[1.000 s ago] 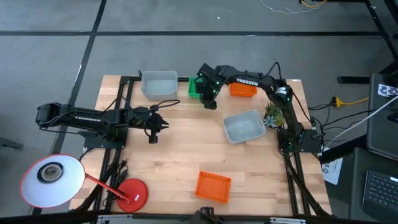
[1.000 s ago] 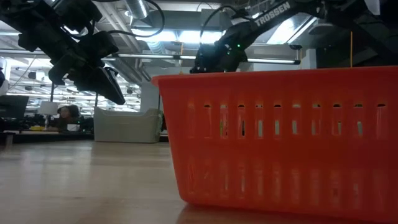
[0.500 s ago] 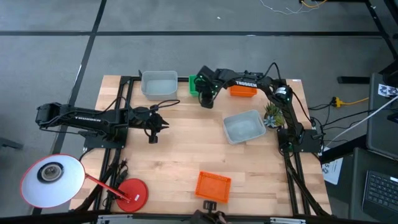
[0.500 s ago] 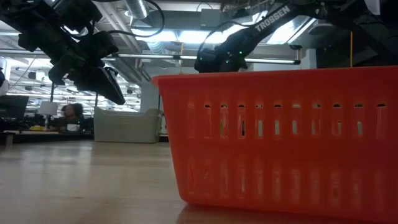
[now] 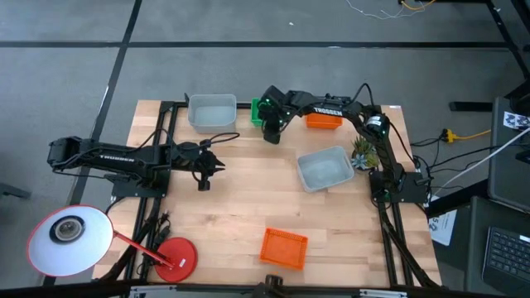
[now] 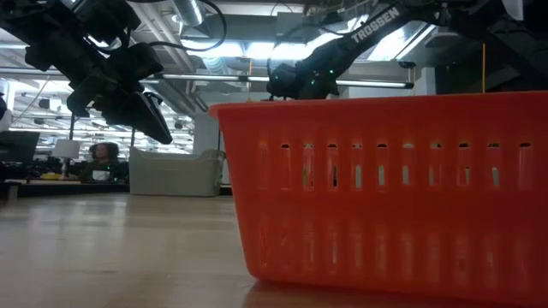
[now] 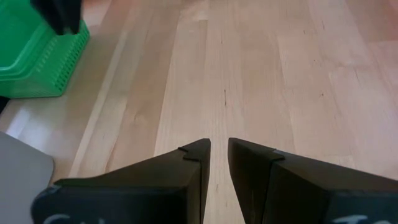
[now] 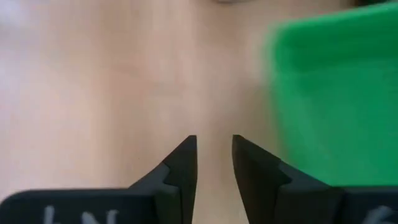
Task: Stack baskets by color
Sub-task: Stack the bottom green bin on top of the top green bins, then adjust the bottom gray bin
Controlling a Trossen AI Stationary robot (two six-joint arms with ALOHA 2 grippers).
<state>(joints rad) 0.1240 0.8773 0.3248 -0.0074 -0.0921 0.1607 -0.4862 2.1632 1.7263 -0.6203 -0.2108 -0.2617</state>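
Right end effector (image 5: pixel 268 132) at upper centre, reaching over green basket (image 5: pixel 258 113), fingers slightly parted, empty. Left end effector (image 5: pixel 204 180) at left centre, outstretched above counter (image 5: pixel 248 199), narrowly parted, empty.

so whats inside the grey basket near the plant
The grey basket beside the plant looks empty, its bare floor visible from above. Whether more grey baskets sit nested in it cannot be told.
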